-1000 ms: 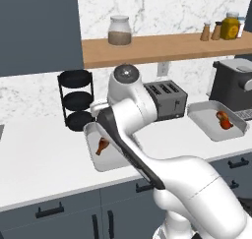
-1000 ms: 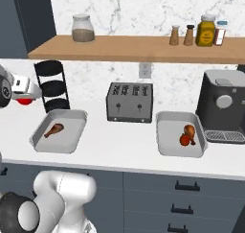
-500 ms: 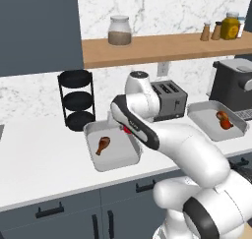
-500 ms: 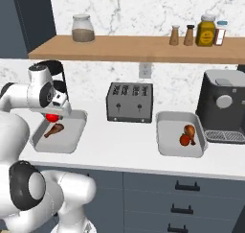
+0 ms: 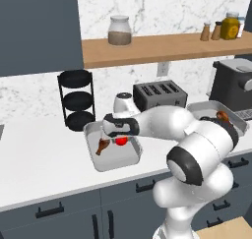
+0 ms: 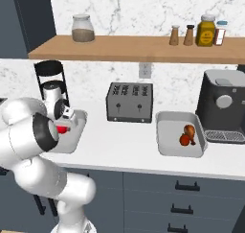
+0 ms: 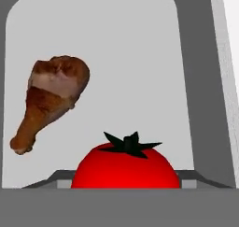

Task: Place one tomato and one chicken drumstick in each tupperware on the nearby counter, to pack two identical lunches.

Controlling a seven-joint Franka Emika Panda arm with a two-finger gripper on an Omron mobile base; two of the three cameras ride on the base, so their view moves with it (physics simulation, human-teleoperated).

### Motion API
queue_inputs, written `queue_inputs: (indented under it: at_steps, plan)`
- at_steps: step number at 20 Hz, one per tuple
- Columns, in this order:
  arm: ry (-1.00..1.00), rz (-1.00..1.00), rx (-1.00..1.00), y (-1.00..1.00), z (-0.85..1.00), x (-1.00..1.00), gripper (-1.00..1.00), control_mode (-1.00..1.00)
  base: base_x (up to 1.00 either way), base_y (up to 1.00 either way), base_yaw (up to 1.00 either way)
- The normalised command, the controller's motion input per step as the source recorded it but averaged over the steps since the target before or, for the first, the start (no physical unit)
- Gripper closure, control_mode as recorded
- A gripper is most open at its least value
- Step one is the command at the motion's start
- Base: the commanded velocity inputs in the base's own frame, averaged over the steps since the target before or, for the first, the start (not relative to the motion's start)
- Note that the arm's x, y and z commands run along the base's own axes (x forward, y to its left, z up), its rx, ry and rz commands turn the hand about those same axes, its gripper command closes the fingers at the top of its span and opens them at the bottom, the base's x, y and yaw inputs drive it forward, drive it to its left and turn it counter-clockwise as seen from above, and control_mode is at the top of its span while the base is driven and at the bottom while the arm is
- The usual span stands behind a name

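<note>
Your gripper (image 5: 119, 138) grasps the small glossy red tomato (image 7: 125, 168) above the shallow light-grey rectangular tray (image 5: 113, 160), beside the reddish-brown drumstick (image 7: 50, 99). The tomato looks light, round and slippery, so hold it across its widest middle.

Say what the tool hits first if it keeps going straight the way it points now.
The tool grips a tomato and points down into the left container. Going straight on, the tomato would likely meet the container's bare grey floor first, just beside the drumstick. How far off the floor is cannot be judged.
</note>
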Motion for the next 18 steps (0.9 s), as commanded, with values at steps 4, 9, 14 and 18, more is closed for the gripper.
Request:
queue_inputs:
  at_steps: [4, 9, 14, 18]
  plan:
    - [-0.01, -0.08, -0.05, 0.65, -0.79, 1.0, -1.0, -1.0, 0.0, 0.0, 0.0]
    - [0.03, -0.05, 0.03, -0.04, -0.1, 0.45, -1.0, -1.0, 0.0, 0.0, 0.0]
    - [0.03, 0.0, 0.15, -0.11, 0.56, -0.17, -1.0, -1.0, 0.0, 0.0, 0.0]
    - [-0.23, 0.0, 0.09, 0.0, 1.0, -1.0, -1.0, -1.0, 0.0, 0.0, 0.0]
